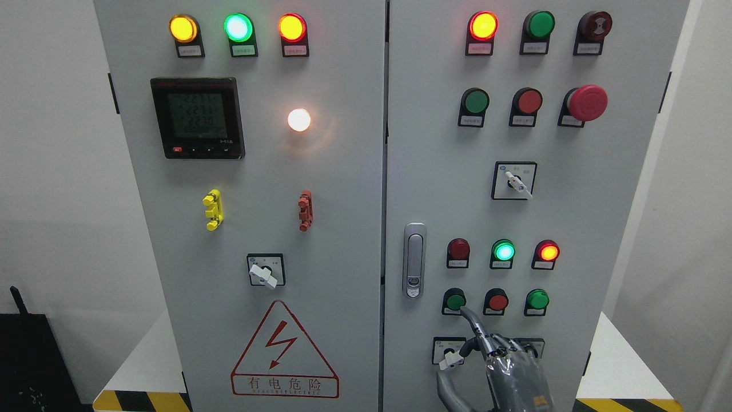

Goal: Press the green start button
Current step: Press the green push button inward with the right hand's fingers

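Round green push button (455,301) in a black collar, lower right of the frame, leftmost in the bottom row of three on the right cabinet door (600,189). Beside it in that row: a round red push button (497,301), then a second green push button (537,299).

Grey metal-and-plastic robot hand (503,366) comes up from the bottom edge, right of middle. Index finger (473,321) extended up and left, its tip at the lower right rim of the leftmost green button, touching or just short of it; cannot tell which. Other fingers curled together, holding nothing. Hand covers part of a white-handled rotary selector switch (451,356) below the buttons.

Row above: dark red indicator lamp (458,249), lit green lamp (504,250), lit red-orange lamp (548,252). Silver door latch (414,260) just left of these.

Upper right: red mushroom emergency stop (587,103). Left door carries a black digital meter (197,118) and a red-bordered lightning warning triangle (284,352).
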Available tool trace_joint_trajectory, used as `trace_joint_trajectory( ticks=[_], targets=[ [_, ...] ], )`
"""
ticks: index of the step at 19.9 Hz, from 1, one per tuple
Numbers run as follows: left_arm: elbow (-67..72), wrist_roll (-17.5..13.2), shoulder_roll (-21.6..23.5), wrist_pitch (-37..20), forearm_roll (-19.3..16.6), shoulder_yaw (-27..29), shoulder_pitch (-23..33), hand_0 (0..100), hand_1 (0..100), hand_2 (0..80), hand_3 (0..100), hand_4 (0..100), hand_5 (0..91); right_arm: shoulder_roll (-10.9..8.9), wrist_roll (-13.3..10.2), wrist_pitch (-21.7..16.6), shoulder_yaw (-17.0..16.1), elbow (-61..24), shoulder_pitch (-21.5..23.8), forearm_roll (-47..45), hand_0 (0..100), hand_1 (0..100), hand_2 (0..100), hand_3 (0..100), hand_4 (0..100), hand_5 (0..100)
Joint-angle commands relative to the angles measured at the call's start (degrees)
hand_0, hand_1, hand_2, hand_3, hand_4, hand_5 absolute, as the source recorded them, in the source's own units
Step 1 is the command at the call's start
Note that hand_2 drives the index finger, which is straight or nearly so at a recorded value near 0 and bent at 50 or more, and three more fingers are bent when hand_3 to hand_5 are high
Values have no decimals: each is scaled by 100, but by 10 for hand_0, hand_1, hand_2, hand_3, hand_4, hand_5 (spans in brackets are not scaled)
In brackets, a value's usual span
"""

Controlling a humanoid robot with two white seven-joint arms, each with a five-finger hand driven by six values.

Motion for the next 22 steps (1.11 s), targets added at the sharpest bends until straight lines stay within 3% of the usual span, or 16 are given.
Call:
trace_joint_trajectory(
  ticks=[1,22],
  targets=[
    [0,1,0,-3,0,0,-1,120,556,0,0,0,0,3,32,14,-83,258,-101,1,469,330,0,585,564,400],
    [0,1,0,-3,0,0,-1,120,556,0,0,0,0,12,50,129,-92,504,-312,1,480,335,0,586,567,406]
  ],
)
